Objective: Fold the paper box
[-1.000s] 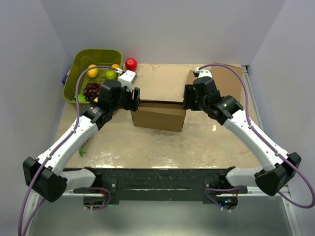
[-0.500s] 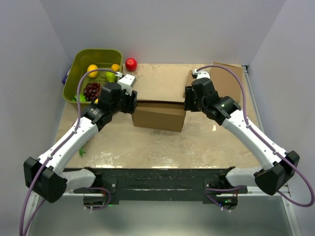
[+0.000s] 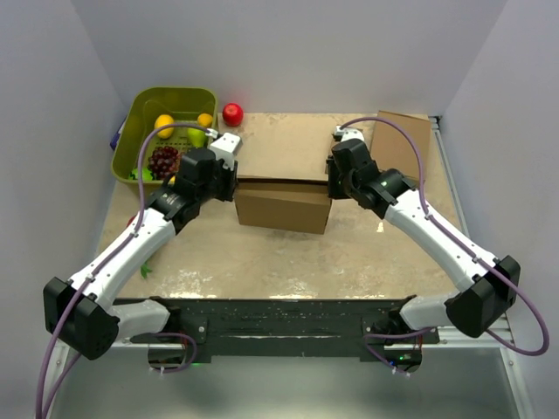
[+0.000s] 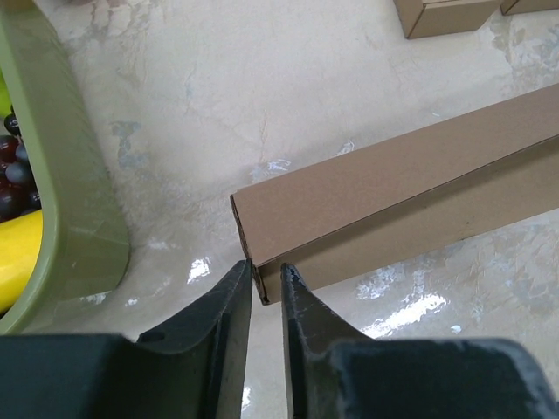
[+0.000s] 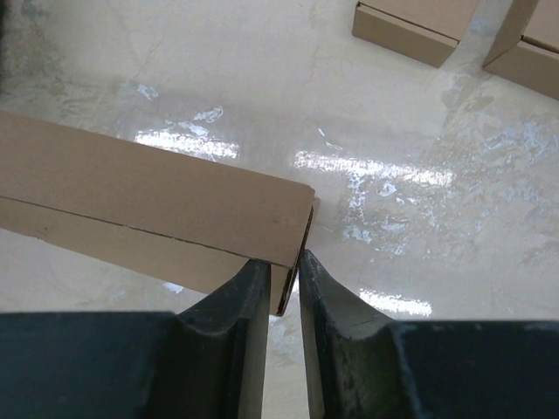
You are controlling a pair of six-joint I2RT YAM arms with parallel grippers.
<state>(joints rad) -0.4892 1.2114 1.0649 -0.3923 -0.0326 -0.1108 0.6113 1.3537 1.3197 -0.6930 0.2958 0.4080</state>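
The paper box [image 3: 281, 206] stands mid-table, its brown front wall raised and bare table top behind it. My left gripper [image 3: 234, 183] is at the box's left end and my right gripper [image 3: 330, 182] at its right end. In the left wrist view the left gripper [image 4: 265, 269] is shut on the end wall's edge at the corner of the paper box [image 4: 384, 188]. The right wrist view has the right gripper [image 5: 284, 262] shut on the other end wall of the paper box [image 5: 148, 188], one finger inside and one outside.
A green basket [image 3: 140, 109] of fruit sits at the back left, close to my left arm, with its wall [image 4: 70, 201] beside the left fingers. A red apple [image 3: 232, 113] lies behind the box. Another cardboard piece [image 3: 403, 140] lies back right.
Both grippers have sunk slightly at the box's ends and narrowed from wide open down onto its end walls. The box itself has stayed in place.
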